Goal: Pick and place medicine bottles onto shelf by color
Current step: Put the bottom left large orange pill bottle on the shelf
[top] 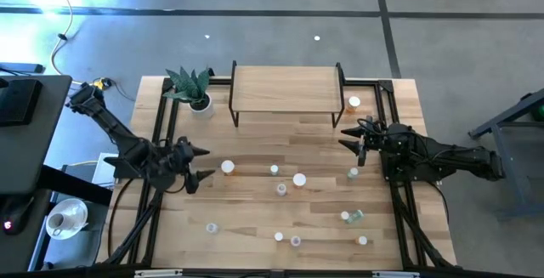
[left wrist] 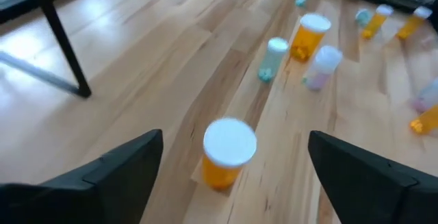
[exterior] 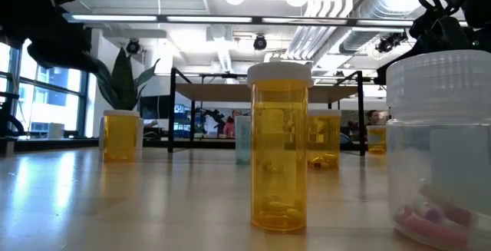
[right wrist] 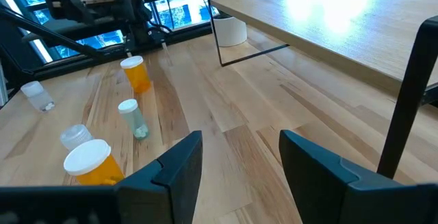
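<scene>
My left gripper (top: pixel 204 165) stands open at the table's left side. An upright orange medicine bottle with a white cap (top: pixel 228 167) stands on its base just ahead of its fingers; in the left wrist view this bottle (left wrist: pixel 226 154) shows between the two spread fingertips, untouched. Several more medicine bottles, orange, clear and pale green, stand or lie across the table's middle and near side (top: pixel 299 179). The shelf (top: pixel 285 89) stands at the far edge, its board bare. My right gripper (top: pixel 353 140) waits open at the right, holding nothing (right wrist: pixel 239 140).
A potted plant (top: pixel 194 87) stands left of the shelf. An orange bottle (top: pixel 354 103) stands on the table by the shelf's right legs. In the low view an orange bottle (exterior: pixel 279 147) and a clear one (exterior: pixel 437 151) stand close to the near edge.
</scene>
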### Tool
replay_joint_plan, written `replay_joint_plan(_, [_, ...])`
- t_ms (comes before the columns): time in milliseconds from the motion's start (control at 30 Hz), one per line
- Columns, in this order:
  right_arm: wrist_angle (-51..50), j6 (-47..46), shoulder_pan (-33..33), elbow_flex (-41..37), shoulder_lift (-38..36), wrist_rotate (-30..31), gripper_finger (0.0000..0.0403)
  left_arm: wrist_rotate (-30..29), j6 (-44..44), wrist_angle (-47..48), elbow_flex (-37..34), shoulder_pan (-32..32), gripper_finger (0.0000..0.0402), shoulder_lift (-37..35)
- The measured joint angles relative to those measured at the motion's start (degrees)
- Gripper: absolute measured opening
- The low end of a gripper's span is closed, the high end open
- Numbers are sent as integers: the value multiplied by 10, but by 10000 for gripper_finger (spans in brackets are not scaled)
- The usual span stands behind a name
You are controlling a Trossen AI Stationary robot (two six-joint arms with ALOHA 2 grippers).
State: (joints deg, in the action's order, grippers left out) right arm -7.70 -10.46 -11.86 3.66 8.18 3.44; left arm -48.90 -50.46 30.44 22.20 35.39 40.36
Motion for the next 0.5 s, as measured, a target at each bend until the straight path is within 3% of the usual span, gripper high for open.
replay_joint_plan(233, [0,0,0,0,0,0,185,-50,-56,-80,-59,53,365,51])
replay_joint_plan(500, [0,0,0,0,0,0,185,-90,-45,-239,-135,77,365,126])
